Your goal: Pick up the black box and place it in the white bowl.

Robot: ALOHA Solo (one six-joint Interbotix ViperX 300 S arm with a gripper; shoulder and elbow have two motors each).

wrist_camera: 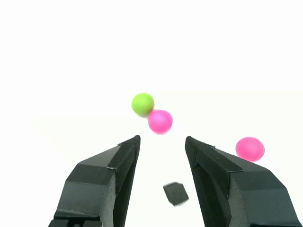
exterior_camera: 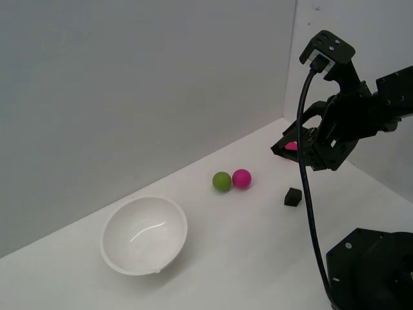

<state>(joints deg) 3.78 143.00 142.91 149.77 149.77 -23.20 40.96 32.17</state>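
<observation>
The black box (exterior_camera: pixel 293 196) is a tiny dark cube lying on the white table, to the exterior view's right of the two touching balls. In the wrist view the black box (wrist_camera: pixel 175 193) shows on the table between my two fingers, well below them. My gripper (exterior_camera: pixel 284 147) hangs in the air above and behind the box, open with nothing held; in the wrist view my gripper (wrist_camera: pixel 162 140) has its jaws spread wide. The white bowl (exterior_camera: pixel 144 235) stands upright and empty at the exterior view's left, far from the gripper.
A green ball (exterior_camera: pixel 221 181) and a pink ball (exterior_camera: pixel 242 178) touch each other beyond the box. A second pink ball (wrist_camera: pixel 250 148) lies behind the gripper, partly hidden in the exterior view. The black robot base (exterior_camera: pixel 371 271) fills the lower right corner.
</observation>
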